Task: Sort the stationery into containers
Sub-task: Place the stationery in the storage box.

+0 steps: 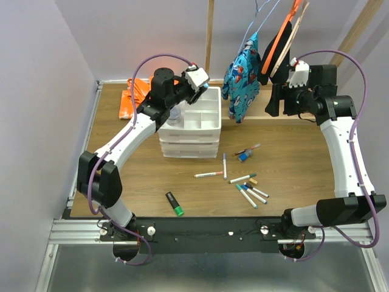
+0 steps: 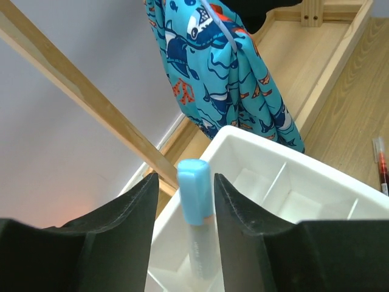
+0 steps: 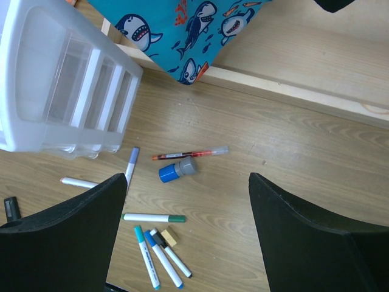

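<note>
Your left end effector point(image 2: 186, 177) sits loose around the blue-capped highlighter point(image 2: 194, 194) over the drawer unit's tray point(image 2: 261, 143), right end effector point(image 3: 185, 176) wide and empty; it looks like light, stiff, slick plastic, so pinch mid-barrel.

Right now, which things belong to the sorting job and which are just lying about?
Job: blue highlighter, drawer unit, white markers, green-black highlighter, tan block, small round jar.
Lying about: shark-print cloth, orange cloth, wooden frame.
</note>
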Robot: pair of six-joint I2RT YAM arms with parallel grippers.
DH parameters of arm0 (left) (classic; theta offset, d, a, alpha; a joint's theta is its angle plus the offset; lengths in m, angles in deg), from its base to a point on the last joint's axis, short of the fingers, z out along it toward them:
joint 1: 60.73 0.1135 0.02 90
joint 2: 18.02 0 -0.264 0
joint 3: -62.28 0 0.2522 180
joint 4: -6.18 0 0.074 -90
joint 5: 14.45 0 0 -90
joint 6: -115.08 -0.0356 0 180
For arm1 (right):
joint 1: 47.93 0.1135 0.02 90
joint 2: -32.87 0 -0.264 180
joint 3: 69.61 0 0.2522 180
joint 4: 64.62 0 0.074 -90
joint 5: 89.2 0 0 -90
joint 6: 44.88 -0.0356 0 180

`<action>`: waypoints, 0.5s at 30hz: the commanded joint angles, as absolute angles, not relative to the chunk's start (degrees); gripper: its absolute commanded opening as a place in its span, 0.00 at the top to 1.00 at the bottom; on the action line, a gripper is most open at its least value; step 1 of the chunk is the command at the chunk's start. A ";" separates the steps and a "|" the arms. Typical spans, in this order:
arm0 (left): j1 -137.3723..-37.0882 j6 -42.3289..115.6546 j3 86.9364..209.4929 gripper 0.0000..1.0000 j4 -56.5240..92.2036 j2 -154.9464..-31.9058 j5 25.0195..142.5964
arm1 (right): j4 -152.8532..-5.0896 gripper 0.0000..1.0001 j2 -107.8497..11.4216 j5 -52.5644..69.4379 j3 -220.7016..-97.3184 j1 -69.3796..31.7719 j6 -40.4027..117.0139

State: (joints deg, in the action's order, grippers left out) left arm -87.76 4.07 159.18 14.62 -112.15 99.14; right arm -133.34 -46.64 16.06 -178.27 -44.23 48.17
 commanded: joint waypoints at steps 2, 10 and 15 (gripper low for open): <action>-88.68 5.84 158.66 0.47 10.81 -104.61 100.42 | -132.17 0.11 -46.32 16.62 -178.03 -44.68 48.46; -88.86 -13.50 156.38 0.39 31.35 -89.84 125.35 | -132.78 0.11 -44.48 16.88 -177.33 -44.59 48.99; -88.94 -35.07 161.37 0.28 69.26 -86.83 133.71 | -132.78 0.11 -43.86 18.28 -176.54 -44.68 49.43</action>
State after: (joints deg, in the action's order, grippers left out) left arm -88.63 -11.82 157.69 33.27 -86.31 120.80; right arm -133.34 -45.79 16.28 -177.59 -44.29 48.48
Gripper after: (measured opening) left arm 0.707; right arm 0.889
